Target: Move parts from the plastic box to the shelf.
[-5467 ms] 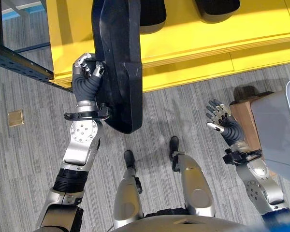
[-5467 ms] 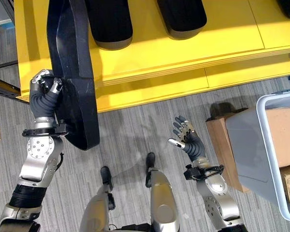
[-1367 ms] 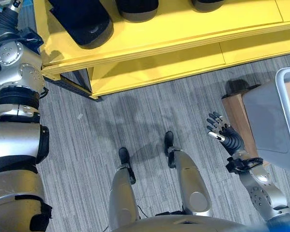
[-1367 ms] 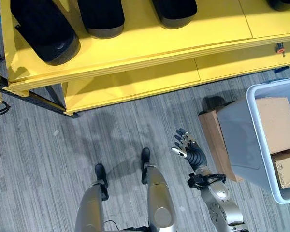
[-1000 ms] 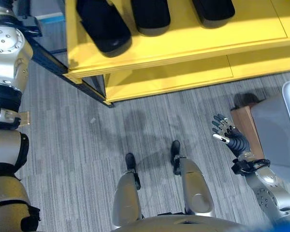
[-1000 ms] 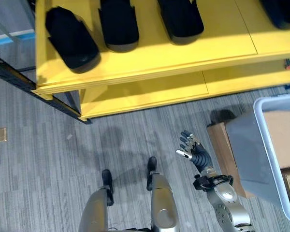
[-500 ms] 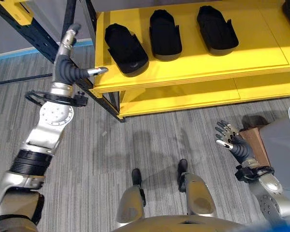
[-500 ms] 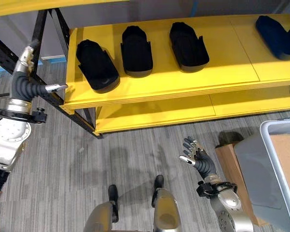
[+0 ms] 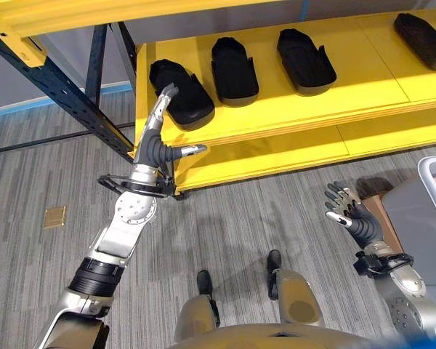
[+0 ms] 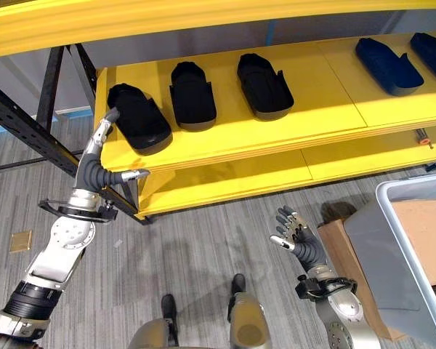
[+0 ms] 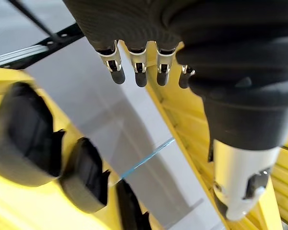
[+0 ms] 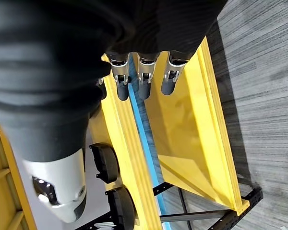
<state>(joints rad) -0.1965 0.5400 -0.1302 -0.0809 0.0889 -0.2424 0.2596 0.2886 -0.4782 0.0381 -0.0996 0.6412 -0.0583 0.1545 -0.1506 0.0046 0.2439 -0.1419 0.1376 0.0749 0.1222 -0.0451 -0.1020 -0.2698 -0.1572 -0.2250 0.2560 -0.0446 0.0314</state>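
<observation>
Black parts [image 9: 235,62] on yellow shelf [image 9: 363,91], no legible writing, left hand [image 9: 160,139] empty, fingers straight

Silver-grey jointed arms, dark ribbed wrist covers, silver dark-tipped fingers [image 9: 167,93]

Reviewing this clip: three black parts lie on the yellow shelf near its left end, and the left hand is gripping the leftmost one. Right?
Not quite. The left hand is open and holds nothing, beside the leftmost black part; the right eye view shows it. Three black parts do lie on the yellow shelf.

Parts [image 10: 196,94] on shelf [image 10: 225,145], box [image 10: 414,254] right
</observation>
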